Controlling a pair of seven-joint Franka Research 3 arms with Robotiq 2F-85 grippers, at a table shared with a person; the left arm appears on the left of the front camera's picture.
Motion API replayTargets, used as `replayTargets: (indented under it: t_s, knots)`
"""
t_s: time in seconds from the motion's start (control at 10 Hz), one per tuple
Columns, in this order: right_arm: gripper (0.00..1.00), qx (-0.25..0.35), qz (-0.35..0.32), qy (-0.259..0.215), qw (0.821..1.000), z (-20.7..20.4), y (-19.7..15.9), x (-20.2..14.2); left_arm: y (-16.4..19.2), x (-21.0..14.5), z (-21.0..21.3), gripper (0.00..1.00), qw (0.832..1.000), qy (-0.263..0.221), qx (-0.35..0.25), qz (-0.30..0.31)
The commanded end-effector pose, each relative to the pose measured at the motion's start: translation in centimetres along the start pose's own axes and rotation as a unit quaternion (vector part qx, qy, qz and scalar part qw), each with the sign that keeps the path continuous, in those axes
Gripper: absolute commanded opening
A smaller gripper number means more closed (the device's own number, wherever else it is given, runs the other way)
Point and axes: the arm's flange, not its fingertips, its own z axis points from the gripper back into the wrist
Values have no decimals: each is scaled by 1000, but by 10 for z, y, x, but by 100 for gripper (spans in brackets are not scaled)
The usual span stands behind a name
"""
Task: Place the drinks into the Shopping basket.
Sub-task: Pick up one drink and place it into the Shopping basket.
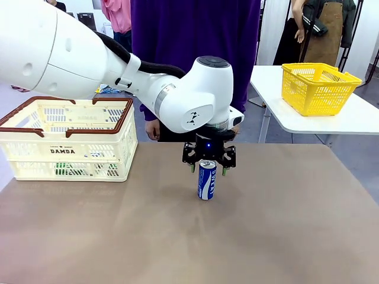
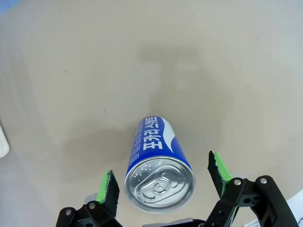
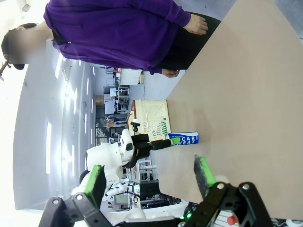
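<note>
Left gripper (image 1: 208, 166) spread wide astride one blue can (image 1: 206, 180), no grip; one Shopping basket (image 1: 66, 139) nearby.

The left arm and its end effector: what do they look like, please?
The left arm has glossy white rounded shells, a dark cap on one joint, a small black logo, and a black cable along its upper side. Its end effector is black, with a small blue light on the body, linkage fingers joined by silver pins, and green ridged pads.
</note>
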Motion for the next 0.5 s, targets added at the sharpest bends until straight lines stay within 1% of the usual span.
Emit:
replayTargets:
  t_s: [0.0,0.1,0.4]
  knots:
    - [100,12,6,-4,1000,0,2,2,-3,0,-2,43,999,-28,21,12]
    - [100,12,6,-4,1000,0,2,2,-4,0,-3,0,999,-29,25,9]
    - [100,12,6,-4,1000,0,2,2,-2,0,-3,0,999,-32,26,9]
